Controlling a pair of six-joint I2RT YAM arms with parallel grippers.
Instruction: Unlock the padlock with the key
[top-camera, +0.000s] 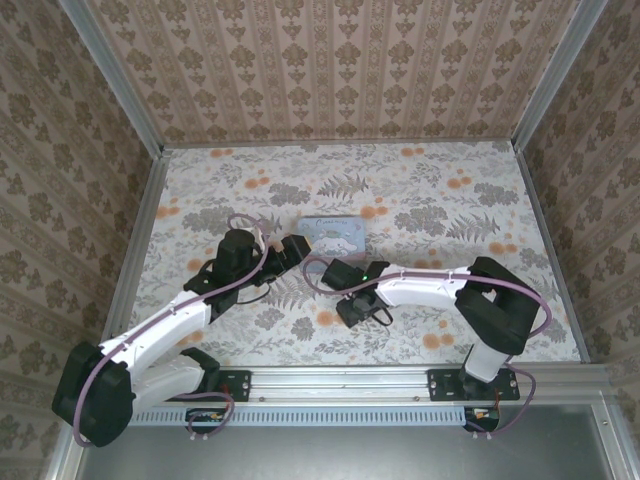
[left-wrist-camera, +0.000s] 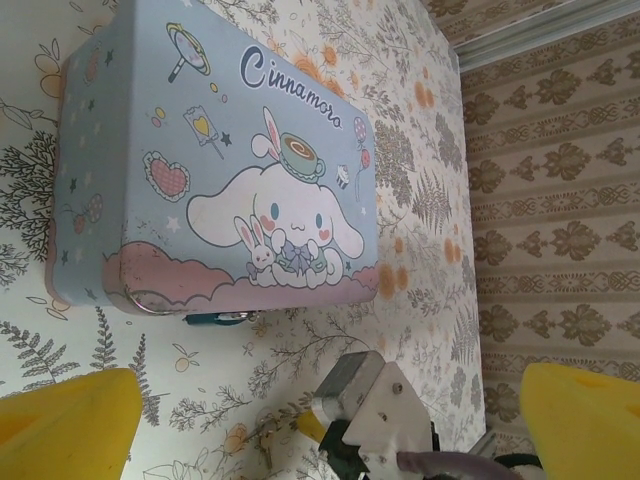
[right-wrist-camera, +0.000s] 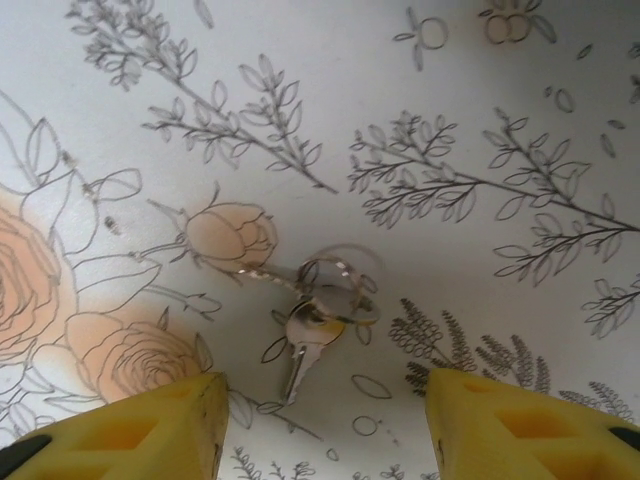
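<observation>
Damask-papered walls (top-camera: 330, 70) box in a table (top-camera: 450, 200) covered in floral print. In the left wrist view, the padlock (left-wrist-camera: 218, 319) shows at the 6 o'clock edge of the tin (left-wrist-camera: 200, 160). The left gripper (left-wrist-camera: 330, 395) gapes wide and empty. The right gripper (right-wrist-camera: 325, 400), about half open, hangs over the key (right-wrist-camera: 305, 345), which lies flat at 12 o'clock from its fingers.

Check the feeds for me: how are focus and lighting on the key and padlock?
Right wrist: the key is fairly sharp under soft, even light, its ring glinting faintly; the yellow gripper fingers are slightly soft. Left wrist: the tin is crisp, but the padlock sits dark in shadow at its edge. Top external: evenly lit, both too small to read.
</observation>
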